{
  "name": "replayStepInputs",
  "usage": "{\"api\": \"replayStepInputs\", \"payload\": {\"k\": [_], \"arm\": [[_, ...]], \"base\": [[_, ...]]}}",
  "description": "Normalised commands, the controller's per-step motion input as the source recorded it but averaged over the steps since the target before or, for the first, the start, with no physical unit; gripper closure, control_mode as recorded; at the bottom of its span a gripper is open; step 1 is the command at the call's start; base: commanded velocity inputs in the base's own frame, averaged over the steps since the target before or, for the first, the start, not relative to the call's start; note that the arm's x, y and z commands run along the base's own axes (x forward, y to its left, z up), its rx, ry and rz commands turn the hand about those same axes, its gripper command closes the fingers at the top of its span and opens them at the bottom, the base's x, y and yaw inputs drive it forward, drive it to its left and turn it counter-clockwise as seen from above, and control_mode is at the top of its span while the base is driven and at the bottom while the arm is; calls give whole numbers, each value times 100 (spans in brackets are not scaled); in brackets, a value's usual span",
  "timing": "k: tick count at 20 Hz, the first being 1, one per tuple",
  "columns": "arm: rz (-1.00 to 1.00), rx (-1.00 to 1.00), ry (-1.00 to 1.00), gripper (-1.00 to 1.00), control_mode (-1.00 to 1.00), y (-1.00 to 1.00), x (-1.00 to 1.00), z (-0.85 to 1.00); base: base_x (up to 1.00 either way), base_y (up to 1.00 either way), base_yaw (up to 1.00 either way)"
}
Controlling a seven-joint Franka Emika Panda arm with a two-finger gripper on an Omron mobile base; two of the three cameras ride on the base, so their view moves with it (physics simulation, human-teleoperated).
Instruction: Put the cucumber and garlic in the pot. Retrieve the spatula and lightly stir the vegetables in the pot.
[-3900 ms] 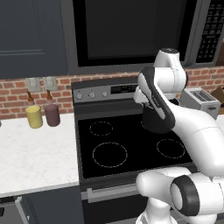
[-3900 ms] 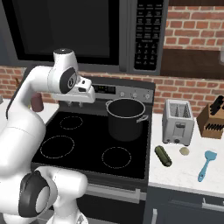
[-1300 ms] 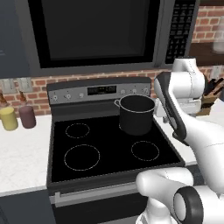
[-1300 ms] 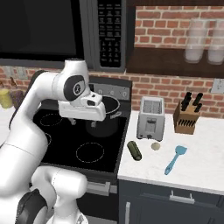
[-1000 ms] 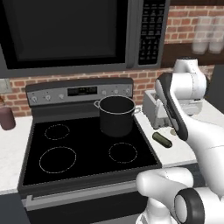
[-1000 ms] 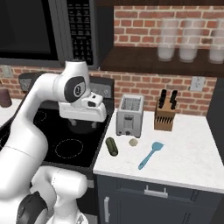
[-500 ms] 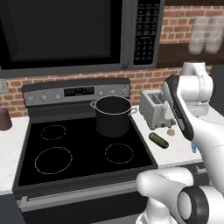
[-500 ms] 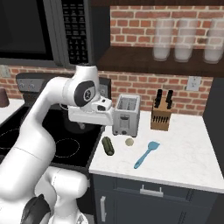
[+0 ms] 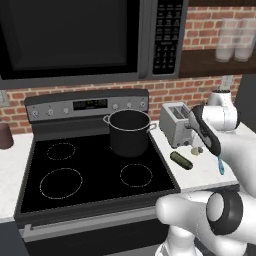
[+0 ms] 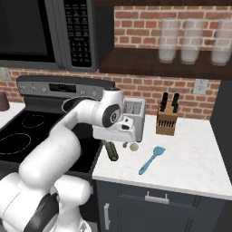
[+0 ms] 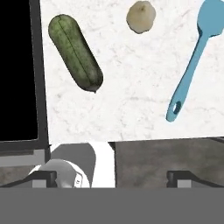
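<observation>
The dark-grey pot (image 9: 129, 132) stands on the stove's back right burner. On the white counter right of the stove lie a green cucumber (image 11: 75, 52) (image 10: 111, 151) (image 9: 181, 160), a pale garlic bulb (image 11: 141, 17) (image 10: 133, 147) (image 9: 195, 150) and a blue spatula (image 11: 192, 61) (image 10: 152, 160). My gripper (image 11: 111, 177) hangs above the counter's front edge, open and holding nothing, its tips spread wide. Cucumber and garlic lie ahead of it, untouched.
A silver toaster (image 9: 175, 124) (image 10: 133, 113) stands just behind the vegetables, and a knife block (image 10: 166, 118) is further right by the brick wall. The black stovetop (image 9: 90, 170) borders the cucumber's left side. A microwave (image 9: 90, 35) hangs above the stove.
The base has driven right, so the whole scene has shifted left. My arm has swung from near the pot to above the counter by the cucumber and garlic. No object has moved.
</observation>
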Motion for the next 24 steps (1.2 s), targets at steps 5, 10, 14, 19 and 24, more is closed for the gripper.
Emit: {"api": "replayStepInputs", "payload": {"k": [5,10,14,19,24], "arm": [[12,0,0,-100,-100,2,62,-86],[14,0,-4,-100,-100,0,53,-68],[13,0,-9,-100,-100,1,47,-48],[13,0,-10,-100,-100,7,33,-35],[12,0,-2,-100,-100,2,22,-41]], "base": [[0,0,0],[0,0,0],[0,0,0],[0,0,0],[0,0,0]]}}
